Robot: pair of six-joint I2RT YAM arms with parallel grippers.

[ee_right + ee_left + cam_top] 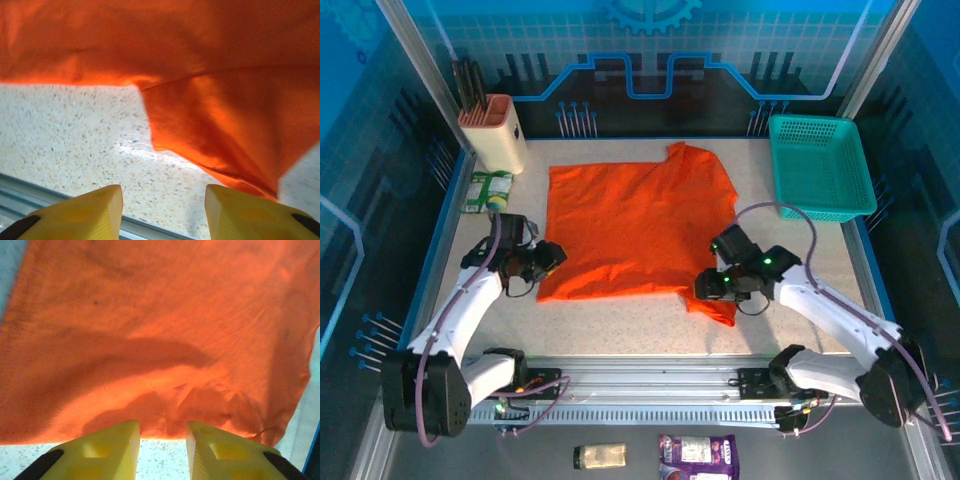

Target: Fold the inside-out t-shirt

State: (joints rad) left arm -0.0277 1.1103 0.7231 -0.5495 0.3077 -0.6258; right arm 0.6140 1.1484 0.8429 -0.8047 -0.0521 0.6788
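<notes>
**Item:** t-shirt (635,225), orange, spread flat mid-desk (620,325), with one sleeve at the far right and another at the near right corner.
**Left jaws:** parted narrowly, empty, poised at the shirt's near left hem.
**Right jaws:** parted wider, empty, just beside the near right sleeve (220,135).
**Handling, my judgement:** I'd pinch every layer at both near corners together, lift evenly, then carry the hem away from me.
**Unclear:** the layer count, which way the seams face, and the sleeve portion beneath the right arm.
</notes>
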